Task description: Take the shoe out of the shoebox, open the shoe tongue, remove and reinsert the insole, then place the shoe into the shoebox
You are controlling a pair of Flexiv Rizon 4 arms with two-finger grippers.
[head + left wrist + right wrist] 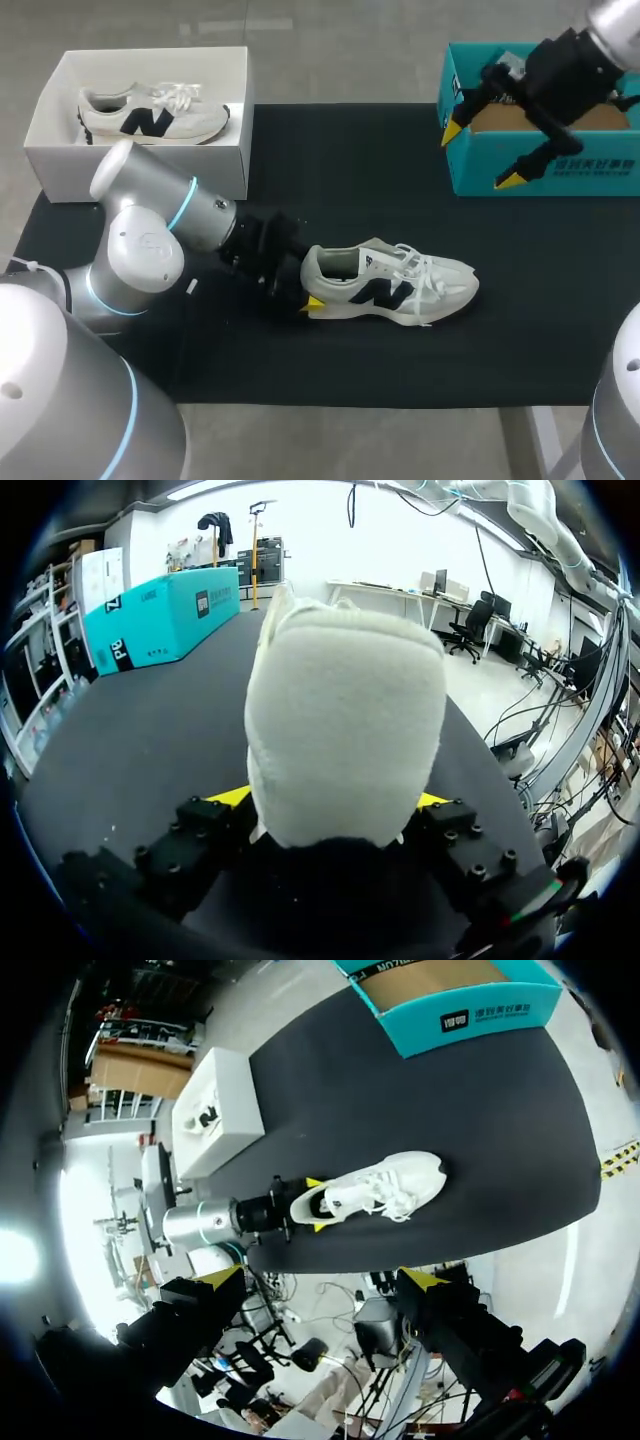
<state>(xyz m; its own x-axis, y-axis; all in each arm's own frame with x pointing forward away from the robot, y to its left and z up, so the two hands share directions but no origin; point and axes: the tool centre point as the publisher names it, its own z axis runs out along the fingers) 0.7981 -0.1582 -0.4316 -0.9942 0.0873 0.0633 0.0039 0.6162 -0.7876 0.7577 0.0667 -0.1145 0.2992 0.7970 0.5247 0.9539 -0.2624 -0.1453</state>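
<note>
The shoe (390, 285) lies on its sole in the middle of the black mat (350, 180). It is white with a dark letter on its side. Its toe points right and its heel points left. Its laces look loose.

The left gripper (332, 800) has hold of the heel. One yellow tip is on each side of the heel, and both tips touch it. The left arm comes in low from the near left.

The right gripper (480, 155) hangs up high over the teal box (540, 165) at the far right. Its two fingers are spread wide apart and there is nothing between them.

The teal box is open at the top, and brown card shows inside it. It is well apart from the shoe.

A white box (140, 160) sits at the far left, partly on the mat. Another shoe (150, 115) lies inside it with its toe pointing right.
</note>
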